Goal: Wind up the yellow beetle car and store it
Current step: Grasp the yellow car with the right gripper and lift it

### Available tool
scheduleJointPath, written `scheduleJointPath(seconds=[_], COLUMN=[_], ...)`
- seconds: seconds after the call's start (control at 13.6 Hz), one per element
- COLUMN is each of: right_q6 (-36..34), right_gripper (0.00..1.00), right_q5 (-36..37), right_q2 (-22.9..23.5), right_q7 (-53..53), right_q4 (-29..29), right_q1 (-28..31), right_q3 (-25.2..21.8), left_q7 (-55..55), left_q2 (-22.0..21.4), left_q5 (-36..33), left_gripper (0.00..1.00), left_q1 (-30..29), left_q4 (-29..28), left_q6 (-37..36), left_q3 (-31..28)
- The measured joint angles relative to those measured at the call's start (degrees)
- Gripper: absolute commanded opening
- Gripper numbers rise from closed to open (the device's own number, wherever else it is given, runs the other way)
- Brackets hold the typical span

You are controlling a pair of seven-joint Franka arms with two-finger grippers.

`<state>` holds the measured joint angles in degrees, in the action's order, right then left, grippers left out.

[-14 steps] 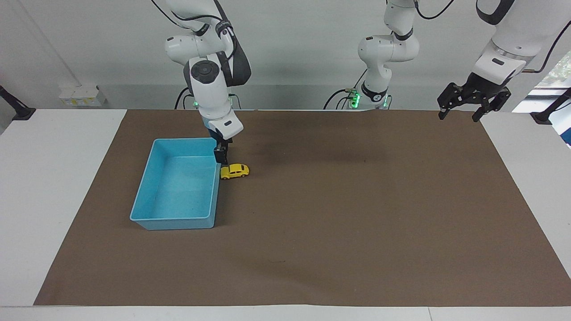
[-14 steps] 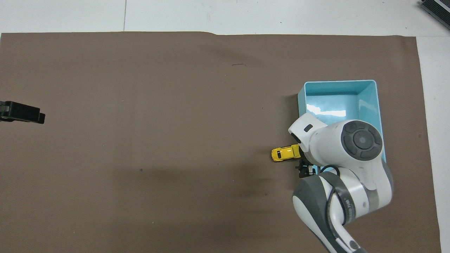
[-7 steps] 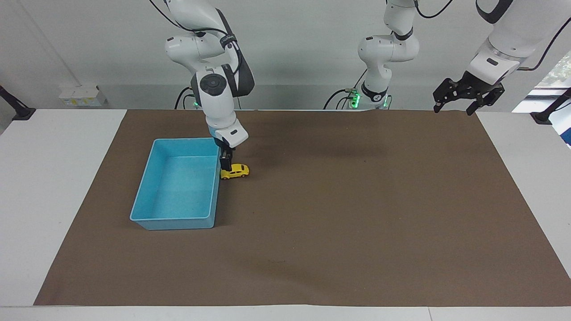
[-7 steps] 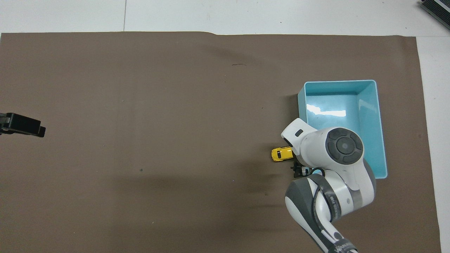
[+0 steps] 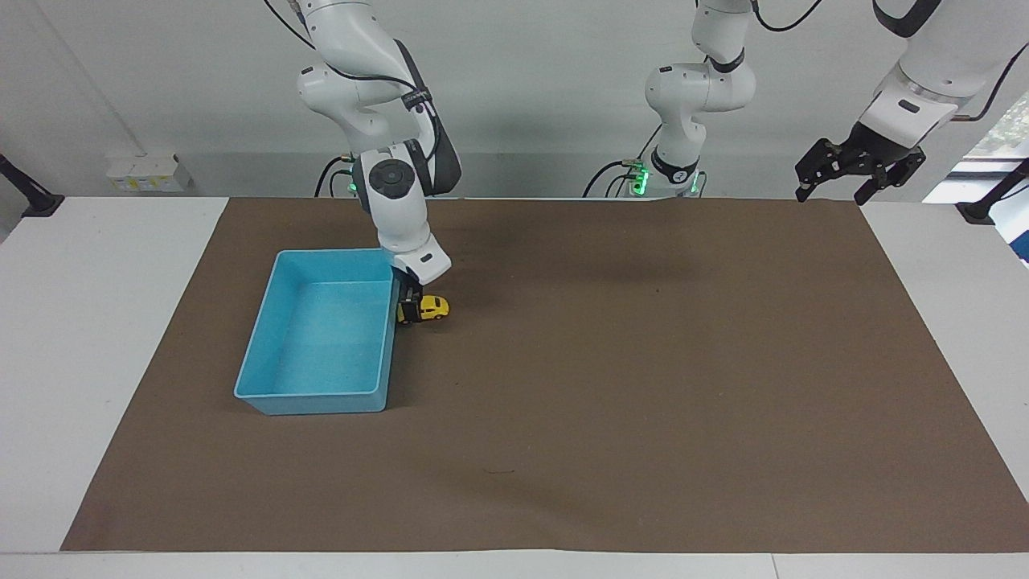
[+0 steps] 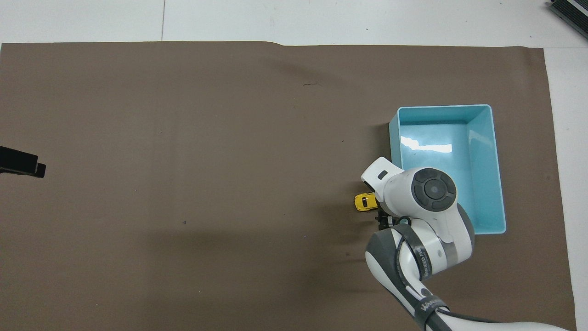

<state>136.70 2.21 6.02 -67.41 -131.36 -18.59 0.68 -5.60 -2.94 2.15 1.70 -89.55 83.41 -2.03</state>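
The yellow beetle car (image 5: pixel 435 306) stands on the brown mat, close beside the blue bin's (image 5: pixel 321 395) long wall, near the bin's robot-side corner. My right gripper (image 5: pixel 408 311) is down at the car's end nearest the bin, at the car's height. In the overhead view the car (image 6: pixel 364 202) shows only partly; the right arm's wrist (image 6: pixel 425 191) covers its other end and the gripper. The bin (image 6: pixel 448 108) is empty. My left gripper (image 5: pixel 830 194) is open and empty, raised over the mat's corner at the left arm's end; it waits.
The brown mat (image 5: pixel 643 362) covers most of the white table (image 5: pixel 96 322). The left gripper's tip (image 6: pixel 23 163) shows at the overhead view's edge. A dark object (image 6: pixel 572 11) lies at the table's corner farthest from the robots.
My right gripper has come down from just above the car to the car's own height at its bin-side end. The left gripper has shifted slightly, staying raised. The car has not moved.
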Motion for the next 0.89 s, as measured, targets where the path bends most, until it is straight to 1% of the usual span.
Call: scheduleJointPath(seconds=[0.15,0.3,0.59,0.74,0.89], right_q6=[0.08,0.08,-0.83,-1.92,-4.14], right_gripper=[0.15,0.0,0.0,0.0,0.0], right_q5=[0.01,0.03,0.05,0.05,0.05], right_q2=[0.35,0.34,0.37,0.36,0.35], right_q7=[0.0,0.0,0.0,0.0,0.01], right_q4=[0.0,0.11,1.09,2.93,6.02], right_q1=[-0.53,-0.85,-0.94,-1.23,-1.71], right_q3=[0.0,0.01,0.01,0.0,0.03], left_q7=[0.0,0.0,0.0,0.0,0.0], left_q2=[0.0,0.0,0.0,0.0,0.0], left_q5=[0.0,0.0,0.0,0.0,0.0], left_gripper=[1.0,1.0,1.0,1.0,1.0], left_q1=[0.0,0.0,0.0,0.0,0.0], left_q4=[0.0,0.0,0.0,0.0,0.0], left_q6=[0.0,0.0,0.0,0.0,0.0], left_q3=[0.26,0.26,0.18,0.19,0.18])
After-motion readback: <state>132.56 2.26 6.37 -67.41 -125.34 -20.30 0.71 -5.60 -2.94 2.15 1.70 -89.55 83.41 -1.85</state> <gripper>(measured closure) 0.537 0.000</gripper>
